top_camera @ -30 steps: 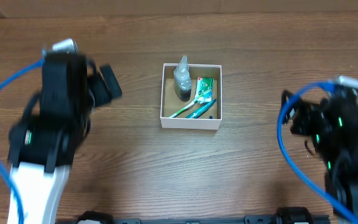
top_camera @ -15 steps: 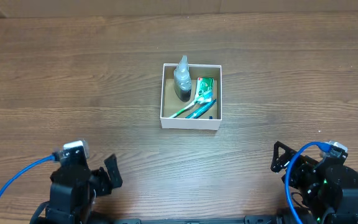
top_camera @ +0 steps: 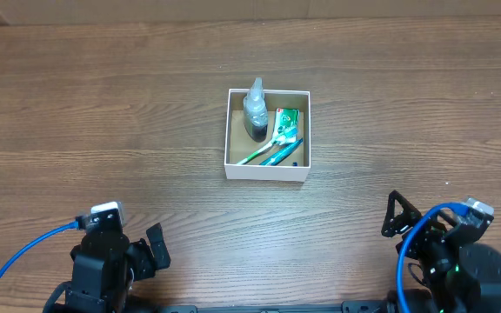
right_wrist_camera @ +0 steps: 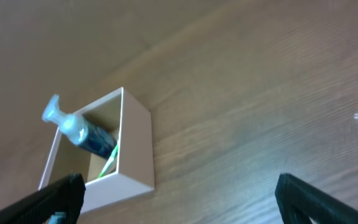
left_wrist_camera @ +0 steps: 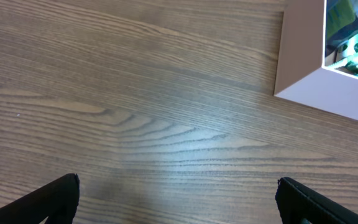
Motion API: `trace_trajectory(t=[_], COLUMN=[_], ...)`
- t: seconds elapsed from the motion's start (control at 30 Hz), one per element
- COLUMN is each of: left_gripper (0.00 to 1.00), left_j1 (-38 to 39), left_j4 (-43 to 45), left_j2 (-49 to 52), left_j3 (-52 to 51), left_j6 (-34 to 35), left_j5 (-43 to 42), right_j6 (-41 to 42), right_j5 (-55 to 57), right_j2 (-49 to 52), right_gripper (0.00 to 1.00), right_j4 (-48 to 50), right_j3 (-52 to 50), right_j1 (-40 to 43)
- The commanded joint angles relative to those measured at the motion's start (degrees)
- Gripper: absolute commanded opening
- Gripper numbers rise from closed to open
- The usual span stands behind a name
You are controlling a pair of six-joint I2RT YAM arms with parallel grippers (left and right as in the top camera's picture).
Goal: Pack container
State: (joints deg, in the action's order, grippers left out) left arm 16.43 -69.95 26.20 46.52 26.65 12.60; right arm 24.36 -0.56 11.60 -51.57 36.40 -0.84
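The container (top_camera: 266, 170), a small square box with white walls and a brown floor, sits at the table's middle. In it are a clear dark-filled bottle (top_camera: 255, 111), a green packet (top_camera: 287, 124) and toothbrushes (top_camera: 268, 155). My left gripper (top_camera: 153, 249) is open and empty at the near left edge, far from the box. My right gripper (top_camera: 397, 217) is open and empty at the near right edge. The left wrist view shows open fingers (left_wrist_camera: 55, 199) over bare wood, with the box corner (left_wrist_camera: 328, 87) at upper right. The right wrist view shows the box (right_wrist_camera: 135, 149) and bottle (right_wrist_camera: 82, 134) at left.
Brown wooden tabletop (top_camera: 103, 130) all round the box. Blue cables (top_camera: 24, 248) trail from both arms at the near edge.
Both arms have drawn back from beside the box to the near edge of the table. In the last half second they barely shifted. The box and its contents have not moved.
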Motion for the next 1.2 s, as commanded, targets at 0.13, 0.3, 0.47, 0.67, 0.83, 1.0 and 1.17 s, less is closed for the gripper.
trace_trajectory(t=[0.13, 0.3, 0.47, 0.67, 0.83, 1.0, 1.17], left_gripper=[1.0, 1.0, 1.0, 1.0, 1.0, 1.0, 1.0], left_j1=[0.1, 0.1, 0.1, 0.1, 0.1, 0.1, 0.1], left_j4=[0.0, 0.0, 0.0, 0.0, 0.0, 0.0, 0.0], left_j2=[-0.4, -0.4, -0.4, -0.4, -0.4, -0.4, -0.4], left_j3=[0.0, 0.0, 0.0, 0.0, 0.0, 0.0, 0.0], left_j6=[0.4, 0.4, 0.4, 0.4, 0.4, 0.4, 0.4], left_j5=[0.0, 0.0, 0.0, -0.1, 0.0, 0.0, 0.0], right_j6=[-12.8, -17.3, -18.8, -18.8, -18.8, -18.8, -18.8], right_j5=[-2.6, -2.5, -1.7, -1.5, -1.5, -1.5, -1.5], right_j2=[-11.2, -11.4, -11.4, -11.2, -11.2, -11.2, -11.2], right_gripper=[1.0, 1.0, 1.0, 1.0, 1.0, 1.0, 1.0], right_j4=[26.4, 52.1, 54.2, 46.9, 46.9, 46.9, 46.9], right_j3=[-18.2, -30.9, -35.9, -35.9, -35.9, -35.9, -35.9], right_j1=[0.0, -0.5, -0.4, -0.5, -0.5, -0.5, -0.5])
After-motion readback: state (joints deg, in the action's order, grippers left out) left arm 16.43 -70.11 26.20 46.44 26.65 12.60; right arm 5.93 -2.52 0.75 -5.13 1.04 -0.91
